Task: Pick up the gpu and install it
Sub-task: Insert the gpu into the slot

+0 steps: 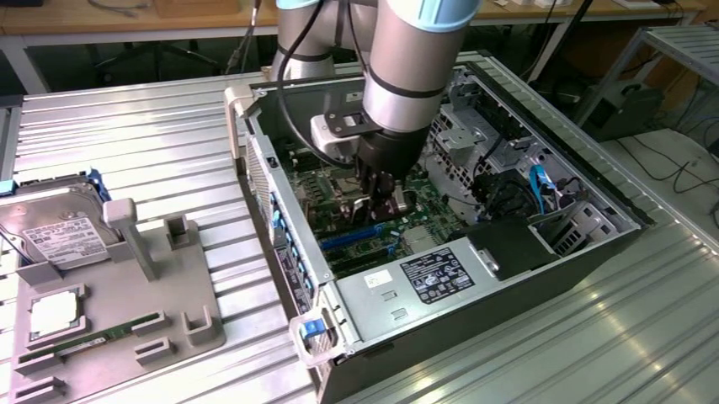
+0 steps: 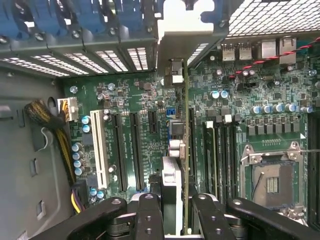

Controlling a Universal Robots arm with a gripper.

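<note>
- Inside the open computer case [image 1: 612,187], at the middle of the exterior view, the arm's gripper [image 1: 382,198] reached down over the green motherboard [image 2: 125,100].
- Its fingers [image 2: 150,215] were loosening from the gpu [image 2: 185,130], one at each face, with the thin card standing on edge between them.
- The gpu ran across the board with its silver bracket [image 2: 175,72] toward the case's slotted rear wall.
- Black expansion slots and a white slot [image 2: 100,150] lay to one side of the card, and the memory slots and the CPU socket [image 2: 272,180] lay to the other.
- Whether the card's lower edge had seated in a slot could not be told.
- The labelled power supply [image 1: 433,278] sat at five o'clock from the gripper in the exterior view, with blue cables [image 1: 540,189] at three o'clock.
- Well apart from the case, at eight o'clock in that view, a grey fixture [image 1: 168,286] rested on the slatted metal table [image 1: 135,143].
- The fixture carried a hard drive [image 1: 56,240], a processor chip [image 1: 50,313] and a green memory stick [image 1: 96,337].
</note>
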